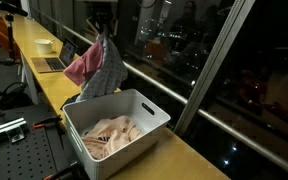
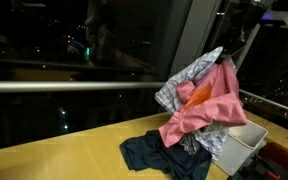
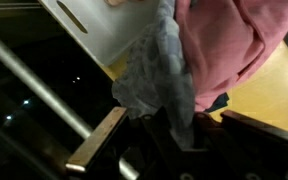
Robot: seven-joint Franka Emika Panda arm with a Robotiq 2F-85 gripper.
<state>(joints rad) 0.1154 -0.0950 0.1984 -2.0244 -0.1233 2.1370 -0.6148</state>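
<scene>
While the long yellow tabletop (image 2: 54, 150) carries a white bin (image 1: 152, 128) with beige clothes (image 1: 109, 135) already in it, a pink and grey bundle (image 2: 209, 105) hangs just beside the bin, pinched in the end effector (image 1: 101, 32). A navy garment (image 2: 159, 155) lies loose underneath, so it looks roughly halfway.

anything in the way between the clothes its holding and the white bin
Nothing visible does: the clothes hang from the gripper right next to the white bin, whose open top holds only beige laundry.
</scene>
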